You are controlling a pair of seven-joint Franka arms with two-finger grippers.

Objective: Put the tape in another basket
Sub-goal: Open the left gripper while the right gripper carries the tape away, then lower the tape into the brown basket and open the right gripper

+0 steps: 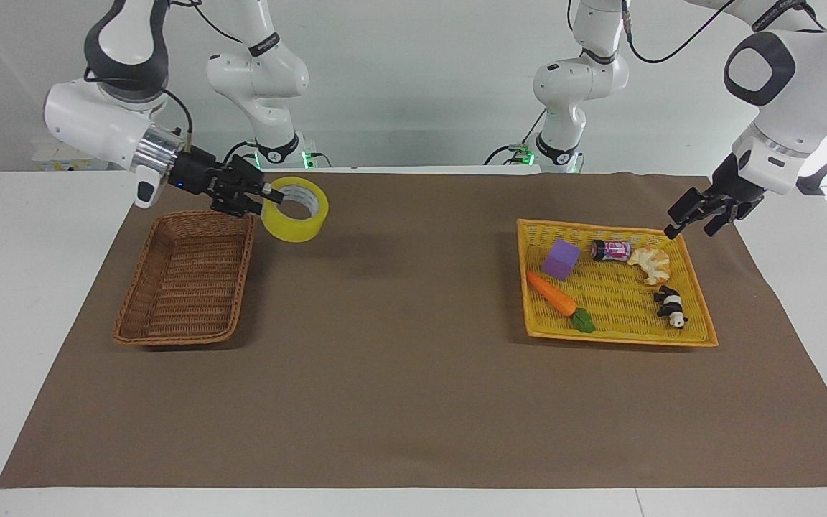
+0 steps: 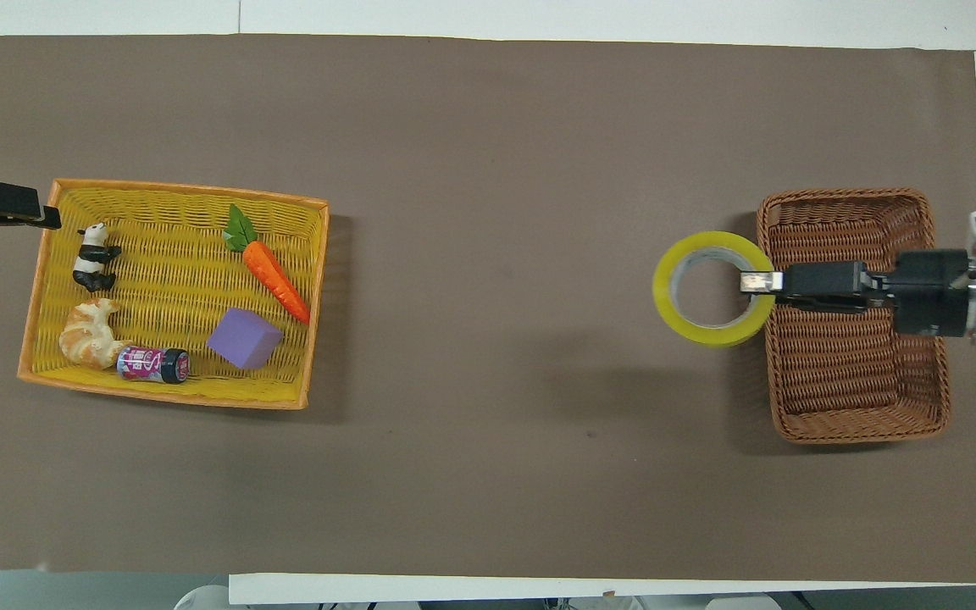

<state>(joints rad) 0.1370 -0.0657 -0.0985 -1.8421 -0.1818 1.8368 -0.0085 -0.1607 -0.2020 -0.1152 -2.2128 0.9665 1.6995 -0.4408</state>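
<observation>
Over the brown mat [image 1: 413,402], at the right arm's end of the table, the right gripper [image 1: 263,195] is up in the air with its fingers pinched on the wall of the tape [image 1: 296,210], one finger inside the white core and one on the yellow outer face. Roll hangs tilted, core opening partly turned toward the facing camera. In the overhead view the tape [image 2: 712,289] sits just outside the basket's long rim on the side toward the table centre, overlapping that rim slightly, while the right gripper [image 2: 761,282] and its wrist stretch across above the basket [image 2: 856,398]. Facing view shows the tape clear of the mat and of the basket [image 1: 187,280]; the basket's interior is bare weave. Left gripper [image 1: 701,215] is raised over the yellow tray's corner at the left arm's end; fingers look slightly spread and hold nothing. Only its tip shows in the overhead view [image 2: 5,212], just outside the tray rim. Yellow tray [image 1: 693,287] holds a purple block [image 1: 561,258], a carrot [image 1: 553,296], a small can [image 1: 611,250] lying on its side, a croissant-like piece [image 1: 650,264] and a panda figure [image 1: 670,306]. Basket and tray are well apart.
</observation>
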